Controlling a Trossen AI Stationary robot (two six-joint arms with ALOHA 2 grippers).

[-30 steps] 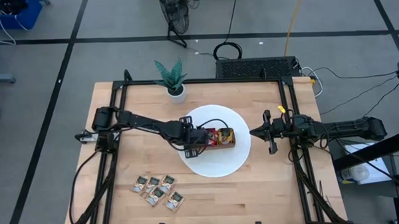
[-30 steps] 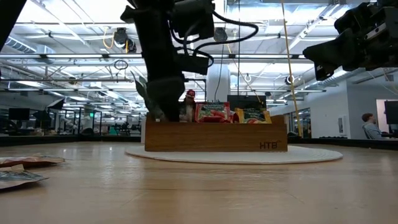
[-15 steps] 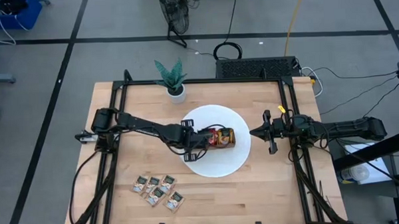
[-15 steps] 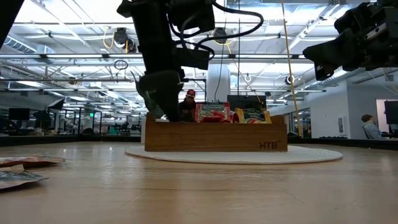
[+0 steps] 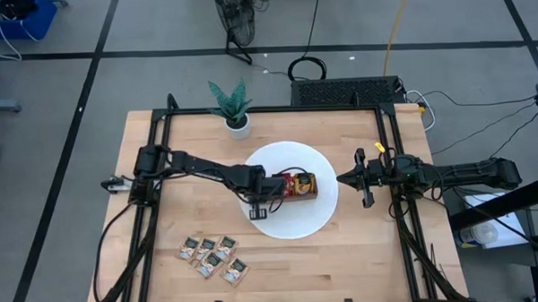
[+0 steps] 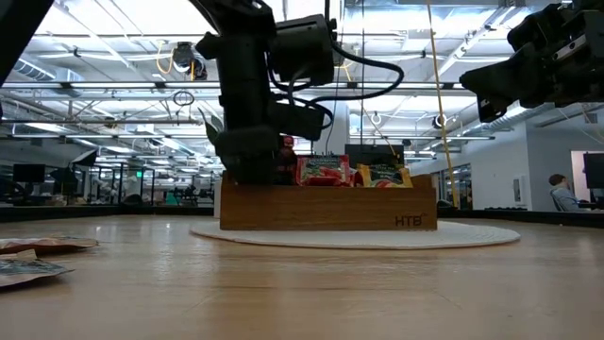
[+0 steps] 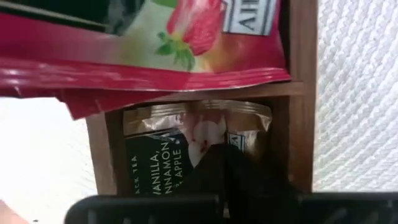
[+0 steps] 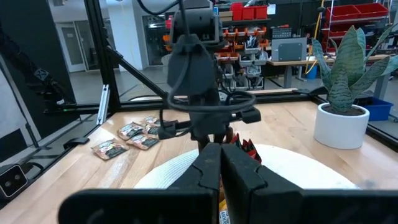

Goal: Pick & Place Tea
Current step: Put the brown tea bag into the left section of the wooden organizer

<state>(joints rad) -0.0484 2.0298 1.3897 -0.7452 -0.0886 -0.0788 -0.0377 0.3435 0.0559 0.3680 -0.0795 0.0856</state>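
High view: left gripper [image 5: 272, 194] sat low over the brown wooden 3-slot tray [image 5: 299, 188] on the round white mat [image 5: 294, 220], fingers shut and pressing on a pale beige tea sachet [image 7: 196, 146] in the end slot. Right gripper [image 5: 343, 178] waited beside the mat, fingers pressed together.

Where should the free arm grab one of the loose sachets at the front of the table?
The loose sachets lie flat and close together. Take an outer one by a free edge, coming straight down from above, fingers across that edge; a side approach would likely shove its neighbours.
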